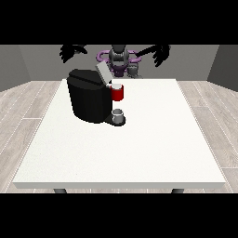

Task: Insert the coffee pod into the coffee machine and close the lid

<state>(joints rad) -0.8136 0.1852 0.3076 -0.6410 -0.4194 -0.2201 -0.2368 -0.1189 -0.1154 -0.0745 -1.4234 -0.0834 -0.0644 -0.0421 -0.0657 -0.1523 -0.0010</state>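
A: Front view, item one, the surface?

B: A white tabletop (pixel 139 153), square, plain, on dark legs just showing at its near edge. Around it a floor (pixel 28 100) of pale grey-brown planks, and grey walls (pixel 28 62) behind.

A: Item two, what stands on it?

B: A black coffee machine (pixel 89 98), set toward the far side and the view's left of middle. Its grey lid (pixel 103 72) is tilted up, open. A red holder (pixel 118 92) with a white top sticks out of its front, facing the view's right. Below that, a small grey cup (pixel 118 115) stands on the machine's dark base.

A: The coffee pod?

B: Whether the white top in the red holder is the pod, I cannot tell.

A: Item three, the robot?

B: Dark body (pixel 119 58) behind the far edge. The hand at the view's left (pixel 73 52) is raised above the machine, fingers spread, holding nothing. The hand at the view's right (pixel 160 54) is raised likewise, well apart from the machine, fingers spread, holding nothing.
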